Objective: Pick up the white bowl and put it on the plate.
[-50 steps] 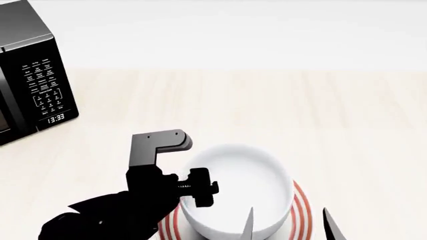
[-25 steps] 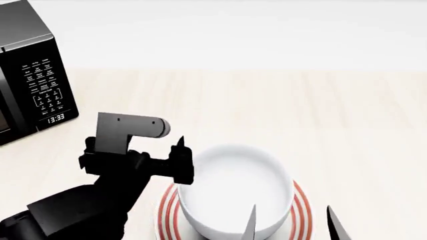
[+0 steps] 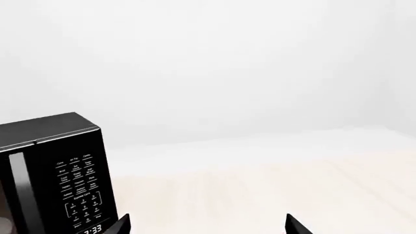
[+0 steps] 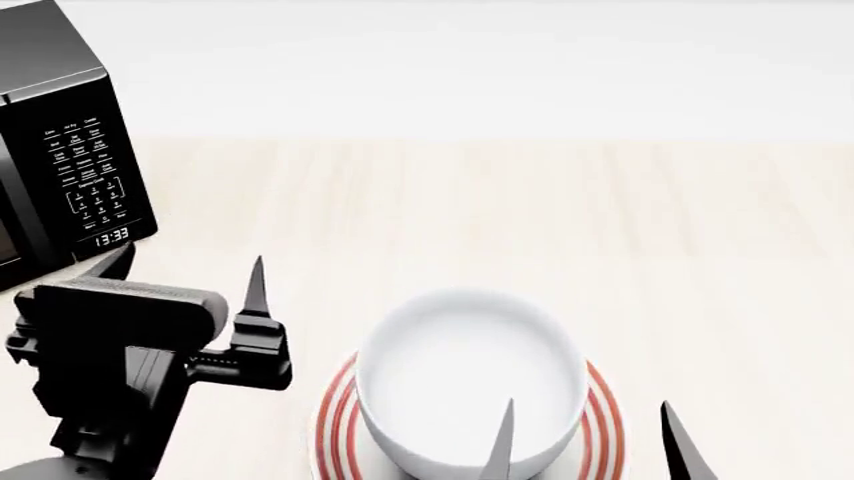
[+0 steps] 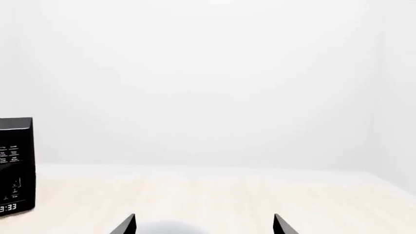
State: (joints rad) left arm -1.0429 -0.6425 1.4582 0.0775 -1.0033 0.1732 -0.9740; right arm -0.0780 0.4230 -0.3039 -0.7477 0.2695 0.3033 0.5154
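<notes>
The white bowl [image 4: 470,375] sits upright on the plate [image 4: 609,432], whose red rings show around the bowl's left and right sides, at the near middle of the table. My left gripper [image 4: 187,262] is open and empty, to the left of the bowl and apart from it, fingers pointing away from me. In the left wrist view the gripper [image 3: 206,225] shows only two spread fingertips. My right gripper [image 4: 587,425] is open and empty at the bowl's near right side. In the right wrist view the gripper [image 5: 204,224] has the bowl's rim [image 5: 170,228] low between its tips.
A black microwave [image 4: 60,150] stands at the far left of the light wooden table [image 4: 534,220], close to the left gripper. It also shows in the left wrist view [image 3: 58,175] and the right wrist view [image 5: 16,165]. A white wall lies behind the table.
My left gripper has drawn back from the bowl's left rim, moved left toward the microwave and turned its fingers away from me. The bowl stays on the plate. The right gripper barely moved.
</notes>
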